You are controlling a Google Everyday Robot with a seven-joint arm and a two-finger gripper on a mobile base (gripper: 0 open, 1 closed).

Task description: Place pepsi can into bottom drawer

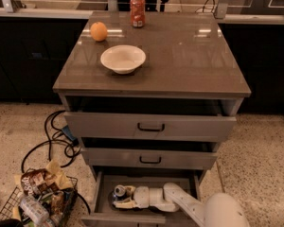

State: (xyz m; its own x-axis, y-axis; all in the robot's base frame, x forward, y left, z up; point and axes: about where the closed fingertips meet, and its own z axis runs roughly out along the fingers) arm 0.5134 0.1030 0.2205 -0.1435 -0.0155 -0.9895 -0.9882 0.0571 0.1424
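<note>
The bottom drawer (102,198) is pulled open at the foot of the grey cabinet. The pepsi can (119,191) is upright inside it at the left, silver top showing. My gripper (123,197) reaches into the drawer from the right on a white arm, with its fingers around the can, low over the drawer floor.
On the cabinet top stand a red-orange soda can (137,11), an orange (98,31) and a white bowl (123,58). The two upper drawers (150,126) are slightly open. A wire basket of snack bags (40,195) and black cables (57,141) lie on the floor at left.
</note>
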